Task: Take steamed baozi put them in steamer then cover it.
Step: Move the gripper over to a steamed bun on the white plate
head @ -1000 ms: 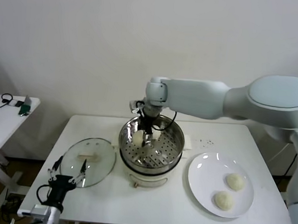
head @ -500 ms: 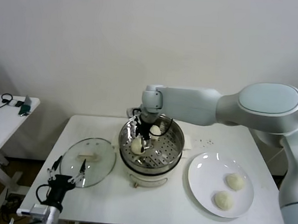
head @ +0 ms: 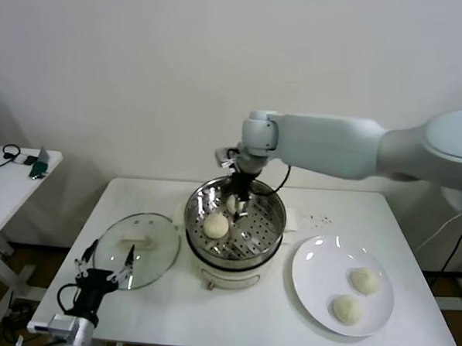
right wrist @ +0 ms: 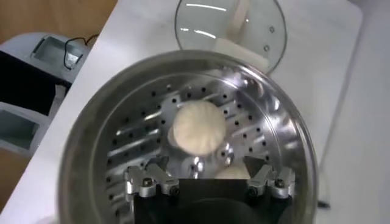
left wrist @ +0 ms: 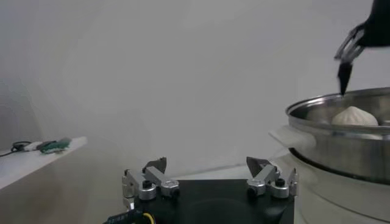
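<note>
While the right pincer [head: 238,195] hangs released above the steamer [head: 268,238], 2 baozi [head: 216,226] lie below it.

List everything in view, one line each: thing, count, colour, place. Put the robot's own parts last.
steamed baozi: four, cream-white; two in the steamer, one partly hidden behind the right gripper, two on the plate.
steamer: one, shiny steel with perforated floor on a cream base, table centre.
cover: one, clear glass with cream handle, flat on the table, on the robot's left of the steamer.
plate: one, white, on the robot's right of the steamer.
table: one, white, holds everything above.
side table: one, white, far left, with cables and small items.
right gripper: one, black fingers, open above the steamer, holding nothing.
left gripper: one, black, open, at the table's near left edge by the cover.
</note>
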